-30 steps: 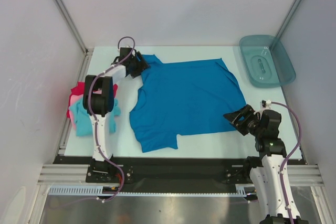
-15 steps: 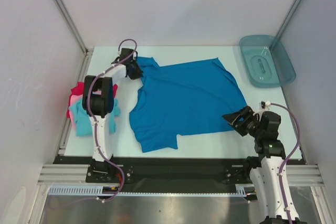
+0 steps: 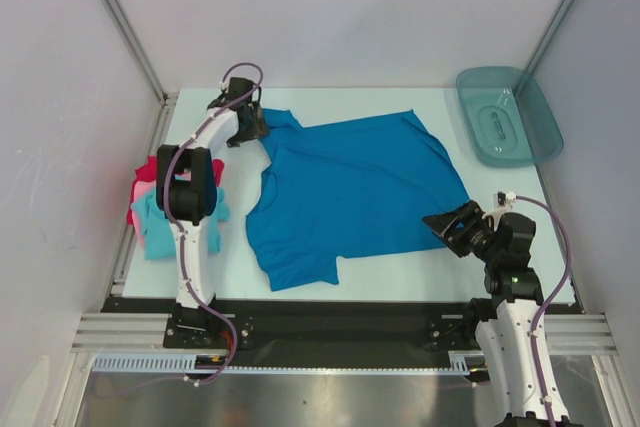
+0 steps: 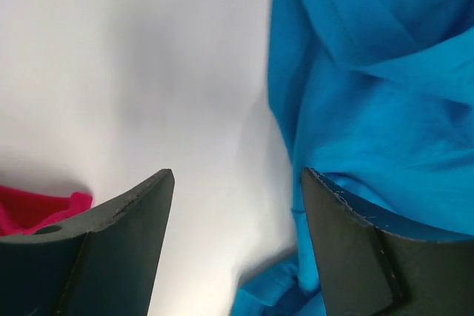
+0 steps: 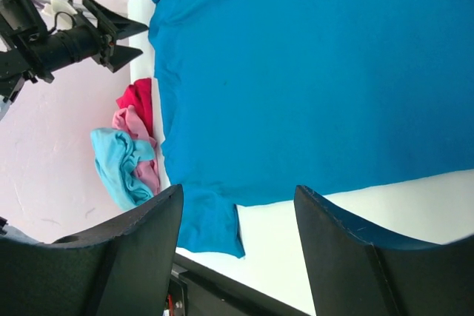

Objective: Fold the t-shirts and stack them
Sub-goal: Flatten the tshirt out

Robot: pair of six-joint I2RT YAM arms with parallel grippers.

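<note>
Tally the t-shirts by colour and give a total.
Medium blue t-shirt: 1
Light turquoise t-shirt: 1
Pink t-shirt: 1
Red t-shirt: 1
Total: 4

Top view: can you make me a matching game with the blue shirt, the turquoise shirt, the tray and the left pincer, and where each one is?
Things:
1. blue shirt
2. turquoise shirt
3. tray
4. left pincer

Places:
A. far right corner of the table
B. open, by the blue shirt's far left sleeve
C. spread out in the middle
D. crumpled at the left edge

Pairs: 1-C, 2-D, 3-A, 4-B
</note>
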